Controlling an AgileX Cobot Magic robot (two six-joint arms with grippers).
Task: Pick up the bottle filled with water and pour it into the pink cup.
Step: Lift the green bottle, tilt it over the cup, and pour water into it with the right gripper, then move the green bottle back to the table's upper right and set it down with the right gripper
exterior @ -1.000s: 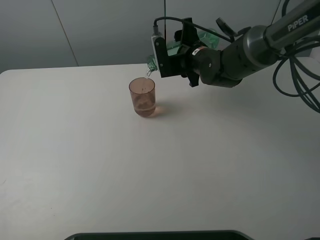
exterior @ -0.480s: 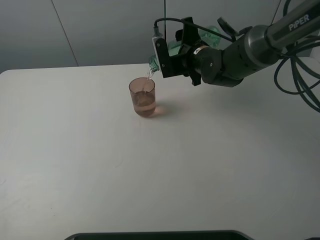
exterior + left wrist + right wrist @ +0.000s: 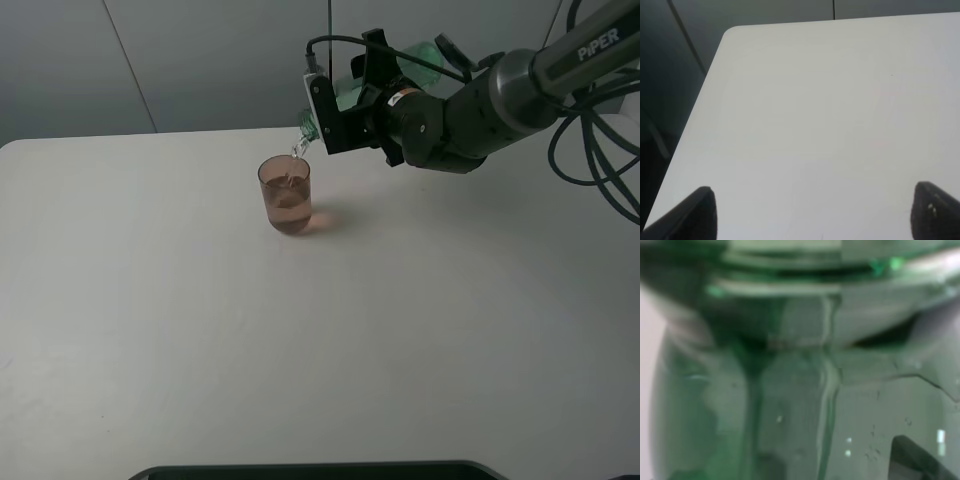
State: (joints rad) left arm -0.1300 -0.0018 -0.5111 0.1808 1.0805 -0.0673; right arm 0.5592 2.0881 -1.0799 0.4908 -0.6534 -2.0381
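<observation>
My right gripper [image 3: 348, 100] is clamped on the bottle [image 3: 418, 58], tilted mouth-down just above the pink cup [image 3: 286, 195] standing on the white table [image 3: 200, 330]. My left gripper [image 3: 815, 215] hangs over the table, jaws spread wide, holding nothing.

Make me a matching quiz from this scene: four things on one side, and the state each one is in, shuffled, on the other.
Things:
1. bottle
2. pink cup
3. left end effector
4. right end effector

States:
A. open, holding nothing
B. upright, partly filled
C. shut on the bottle
D. tilted, mouth above the cup

Pairs: 1-D, 2-B, 3-A, 4-C
</observation>
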